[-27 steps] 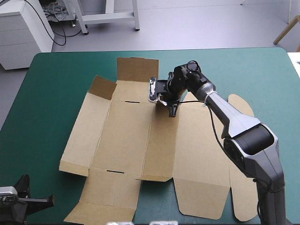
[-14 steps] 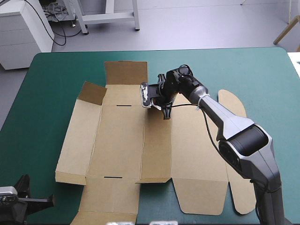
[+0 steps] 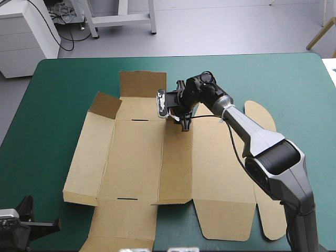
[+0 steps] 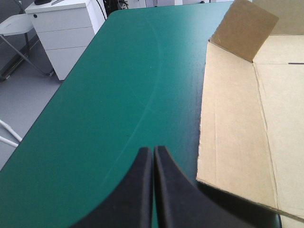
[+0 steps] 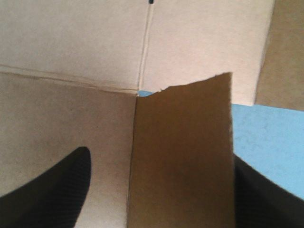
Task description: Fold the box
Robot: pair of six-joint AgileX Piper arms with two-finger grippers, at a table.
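Tabletop (image 3: pixel 58 94), teal-green cover: mostly taken up by the box (image 3: pixel 136 157), a brown cut sheet laid out across the middle, lid panels and rounded tabs spread toward the right edge. No walls fully raised or tucked yet, so the fold is judged to be at its start.

Right arm (image 3: pixel 262 142) is stretched from the near right corner across the sheet to its far edge. Right hand (image 3: pixel 181 118) is set down there, over a crease line, presumably because the far flaps must be lifted first.

Left hand (image 4: pixel 153 190) is parked low at the near left corner, off the board, fingers pressed together into one point, nothing held. It is judged to be kept clear until a second hold is needed.

Corner flap (image 3: pixel 105 105) at the far left of the sheet is tipped up on its crease; not all the rest lies flat.

What each view adds:
- High view: whole layout is given, but the right hand's spread is hidden by the wrist.
- Right wrist view: black fingers (image 5: pixel 52 190) are seen wide apart, with a narrow flap (image 5: pixel 183 156) standing between them, not pinched. A torn-looking top edge is noted on it, and cover is seen beyond.
- Left wrist view: the box's left panel edge is shown just beside the left hand, the tipped-up corner flap beyond.

Two short slits (image 3: pixel 139 120) in the base panel are made out, likely for tucking.
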